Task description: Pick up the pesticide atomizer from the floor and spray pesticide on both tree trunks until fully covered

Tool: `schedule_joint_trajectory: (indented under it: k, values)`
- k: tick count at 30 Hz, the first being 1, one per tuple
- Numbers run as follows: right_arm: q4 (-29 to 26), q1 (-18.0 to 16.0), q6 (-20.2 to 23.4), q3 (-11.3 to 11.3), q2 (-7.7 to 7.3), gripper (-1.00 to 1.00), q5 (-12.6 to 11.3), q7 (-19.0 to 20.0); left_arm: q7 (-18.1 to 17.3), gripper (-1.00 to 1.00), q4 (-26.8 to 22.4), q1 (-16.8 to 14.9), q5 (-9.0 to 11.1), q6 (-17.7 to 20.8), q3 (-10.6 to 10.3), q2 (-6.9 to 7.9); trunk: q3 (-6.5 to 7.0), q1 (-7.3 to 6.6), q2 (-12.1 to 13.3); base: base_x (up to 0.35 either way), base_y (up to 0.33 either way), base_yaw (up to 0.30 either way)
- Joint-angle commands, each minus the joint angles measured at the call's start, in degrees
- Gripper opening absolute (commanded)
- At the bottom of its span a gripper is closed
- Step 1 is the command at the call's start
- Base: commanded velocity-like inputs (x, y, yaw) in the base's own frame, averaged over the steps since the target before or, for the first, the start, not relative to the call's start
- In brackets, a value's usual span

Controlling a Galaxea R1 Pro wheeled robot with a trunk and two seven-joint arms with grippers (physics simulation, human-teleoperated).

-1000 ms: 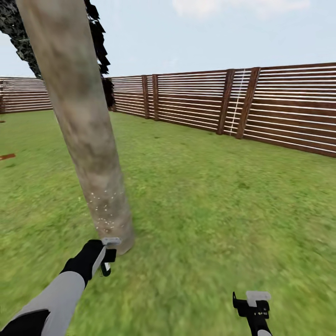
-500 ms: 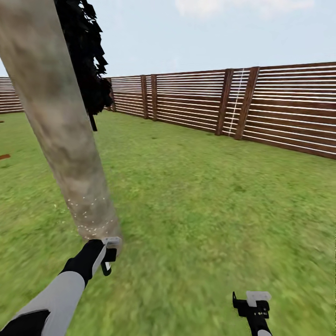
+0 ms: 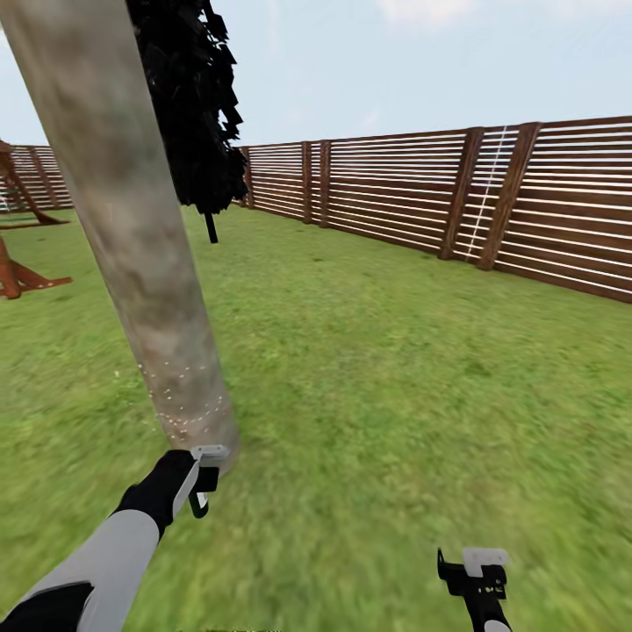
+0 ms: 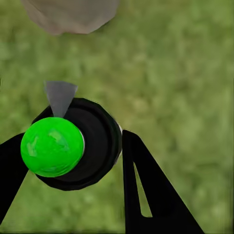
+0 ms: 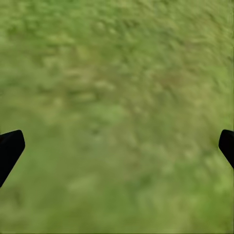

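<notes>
A tree trunk (image 3: 132, 237), thick with mottled grey-tan bark, leans up through the left of the head view; pale specks dot its lowest part (image 3: 186, 405). My left gripper (image 3: 204, 481) hangs just in front of the trunk's base, shut on the pesticide atomizer (image 4: 73, 146), a round black body with a bright green cap. Its grey nozzle (image 4: 59, 95) points toward the trunk base (image 4: 70, 14). My right gripper (image 3: 474, 562) hovers low over the grass on the right, open and holding nothing (image 5: 117, 146).
A near-black conifer (image 3: 197, 114) stands behind the trunk. A brown slatted fence (image 3: 439, 202) runs along the back and right. Brown wooden frames (image 3: 22, 272) sit at the far left. Green lawn (image 3: 395, 377) spreads out to the right.
The camera has swung, so the fence and conifer slid right and more of the wooden frames came into view at left. Both arms keep their place in the picture, the left still by the trunk's base.
</notes>
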Motion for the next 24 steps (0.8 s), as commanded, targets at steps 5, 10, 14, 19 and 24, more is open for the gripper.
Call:
schedule_joint_trajectory:
  k: [5, 10, 14, 19, 24]
  values:
    - [0.03, -0.02, -0.05, -0.19, 0.00, 1.00, 0.62, -0.33, -0.15, -1.00, -0.06, -0.04, -0.48, 0.25, 0.37, -0.06, -0.05, -0.01, -0.02, 0.000, -0.276, 0.278]
    - [0.03, -0.02, -0.03, -0.19, 0.00, 1.00, 0.62, -0.33, -0.08, -1.00, -0.06, -0.05, -0.56, 0.25, 0.42, -0.06, -0.05, -0.01, -0.02, -0.052, -0.266, 0.278]
    - [0.03, -0.02, -0.03, -0.19, 0.00, 1.00, 0.62, -0.33, 0.11, -1.00, -0.06, -0.04, -0.51, 0.25, 0.36, -0.10, -0.05, -0.01, -0.02, -0.151, -0.134, 0.278]
    - [0.03, -0.02, -0.03, -0.19, 0.02, 1.00, 0.62, -0.30, 0.21, -1.00, -0.06, -0.62, -0.27, 0.60, 0.62, -0.04, -0.05, -0.01, -0.02, -0.011, -0.009, 0.278]
    - [0.03, -0.02, -0.03, -0.19, 0.06, 1.00, 0.62, -0.24, 0.12, -1.00, -2.38, -7.60, -0.35, 4.89, 0.34, -3.13, -0.05, -0.01, -0.02, 0.000, 0.000, 0.186]
